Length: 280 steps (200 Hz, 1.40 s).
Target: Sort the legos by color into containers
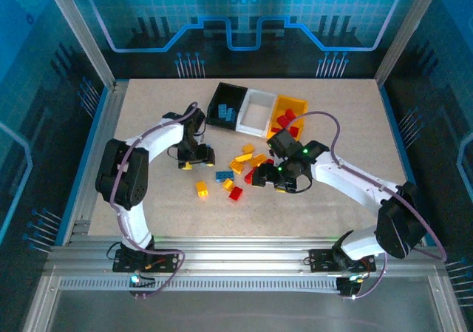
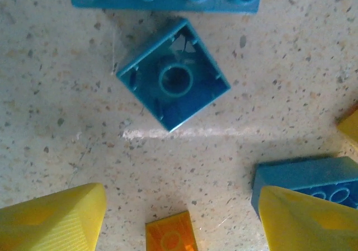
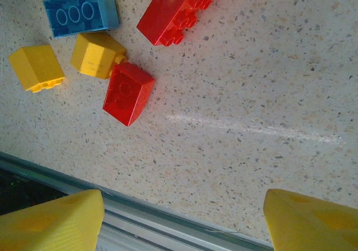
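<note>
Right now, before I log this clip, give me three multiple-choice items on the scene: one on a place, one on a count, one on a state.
1. In the top view, which colour of bin holds the blue bricks?
A white
B black
C yellow-orange

2. How many blue bricks lie in the right wrist view?
A none
B one
C three

3. How does the square blue brick in the left wrist view lie?
A studs up
B hollow side up
C on edge

Answers:
1 B: they sit inside the black bin, at the left end of the row.
2 B: the lone blue brick lies near the top left.
3 B: its open underside and centre tube face the camera.
</note>
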Motion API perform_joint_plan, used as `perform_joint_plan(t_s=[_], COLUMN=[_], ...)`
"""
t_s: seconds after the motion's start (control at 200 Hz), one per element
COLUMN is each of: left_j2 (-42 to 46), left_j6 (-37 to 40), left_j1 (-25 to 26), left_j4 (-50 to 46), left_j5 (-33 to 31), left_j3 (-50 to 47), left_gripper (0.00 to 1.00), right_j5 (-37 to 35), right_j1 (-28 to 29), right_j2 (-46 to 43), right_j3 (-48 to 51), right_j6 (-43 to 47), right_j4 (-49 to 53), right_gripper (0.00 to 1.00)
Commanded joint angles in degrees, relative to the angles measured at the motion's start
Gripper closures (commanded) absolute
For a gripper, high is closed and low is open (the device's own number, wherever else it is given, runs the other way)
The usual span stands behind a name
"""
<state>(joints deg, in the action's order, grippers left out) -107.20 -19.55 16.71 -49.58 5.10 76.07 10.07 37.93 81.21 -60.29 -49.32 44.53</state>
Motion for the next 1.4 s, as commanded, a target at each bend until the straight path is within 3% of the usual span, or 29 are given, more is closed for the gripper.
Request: perform_joint_plan(t_s=[0.0, 0.405, 0.675, 0.765, 1.015, 1.396], left_j2=[-2.27, -10.14, -12.07, -11.49, -9.18, -1.61], left_j6=[-0.24, 1.57, 1.36, 1.22, 0.42, -0.44], left_j1=[-0.19, -0.9, -0.89, -0.88, -0.8, -1.0], left_j4=[-0.08, -1.57, -2.27, -1.81, 0.18, -0.95], left_j5=[-1.22, -2.53, -1.33, -0.72, 1.13, 5.9], left_j3=[3.27, 10.34, 12.29, 11.18, 6.93, 7.09], left_gripper=[0.26, 0.27, 0.43, 0.44, 0.62, 0.65], right_j5=[-0.12, -0.93, -0.14, 0.07, 0.82, -0.04], right_j1=[0.54, -0.48, -1.63, -1.78, -1.72, -1.81], right_j2=[-1.93, -3.73, -2.75, -2.28, -0.69, -3.28], right_j3=[1.02, 1.35, 0.78, 0.45, -0.27, 2.24], right_j6=[-0.62, 0.08, 0.74, 0.95, 1.48, 0.94], right_j4=[0.86, 2.05, 2.14, 2.05, 1.74, 1.0], right_gripper=[0.23, 0.23, 0.23, 0.23, 0.23, 0.23])
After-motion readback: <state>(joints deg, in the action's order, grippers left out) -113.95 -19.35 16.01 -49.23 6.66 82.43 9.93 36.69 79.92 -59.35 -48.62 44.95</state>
